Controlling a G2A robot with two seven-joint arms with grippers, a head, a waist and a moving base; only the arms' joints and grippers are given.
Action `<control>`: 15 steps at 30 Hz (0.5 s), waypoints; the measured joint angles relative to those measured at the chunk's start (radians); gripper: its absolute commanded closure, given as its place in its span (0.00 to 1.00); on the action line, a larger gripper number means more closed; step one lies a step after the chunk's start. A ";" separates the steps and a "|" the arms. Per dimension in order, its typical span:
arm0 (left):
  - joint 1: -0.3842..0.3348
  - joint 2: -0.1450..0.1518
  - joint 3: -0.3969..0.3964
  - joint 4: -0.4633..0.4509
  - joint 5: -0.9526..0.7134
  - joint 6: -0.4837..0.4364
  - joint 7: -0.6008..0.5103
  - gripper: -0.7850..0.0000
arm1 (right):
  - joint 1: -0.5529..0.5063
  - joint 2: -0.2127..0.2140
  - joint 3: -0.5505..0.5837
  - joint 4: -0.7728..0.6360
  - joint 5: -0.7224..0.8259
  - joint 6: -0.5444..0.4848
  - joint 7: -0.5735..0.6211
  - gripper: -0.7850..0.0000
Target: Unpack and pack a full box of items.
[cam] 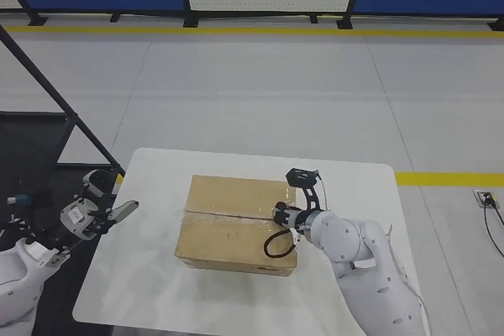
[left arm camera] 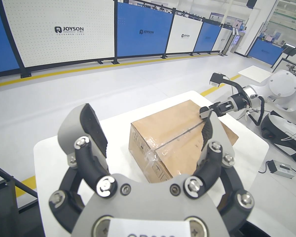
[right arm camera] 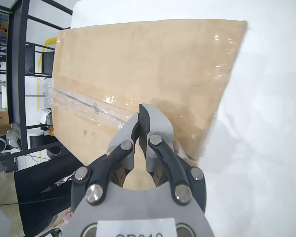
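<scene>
Box, near side: The box sits closed in the middle of the worktop with nothing bracing it. A sideways push across its top could, in my judgement, slide or turn it, because the only free claw is well apart from it.
Tape seam: Clear tape runs along the middle seam between the two top flaps. A closed tip dragged along it may skid over the film without tearing it. It may also dig too deep and mark whatever is packed underneath.
Far flap: If the tape parts at one end only, lifting the far flap could tilt the whole box rather than open it.
Right claw: The right claw has its fingers pressed together and holds nothing. Its tip is over the seam near the box's right end. From the left wrist view it looks level with the top edge, but I cannot tell whether it actually touches the tape.
Left claw: The left claw has its fingers spread wide and is empty. It hangs above the worktop's left edge, aimed at the box's left end and touching nothing.
</scene>
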 measured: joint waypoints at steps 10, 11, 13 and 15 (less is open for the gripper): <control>0.007 -0.001 -0.006 -0.004 0.005 0.000 0.000 0.00 | -0.035 0.016 0.062 -0.024 0.021 0.001 -0.004 1.00; 0.008 -0.001 -0.007 -0.006 0.005 0.000 0.000 0.00 | -0.042 0.017 0.068 -0.031 0.023 0.001 -0.005 1.00; 0.010 -0.001 -0.006 -0.008 0.005 -0.001 0.000 0.00 | -0.060 0.021 0.082 -0.049 0.027 0.001 -0.008 1.00; 0.011 -0.001 -0.006 -0.012 0.005 -0.002 0.000 0.00 | -0.077 0.025 0.096 -0.064 0.031 0.000 -0.010 1.00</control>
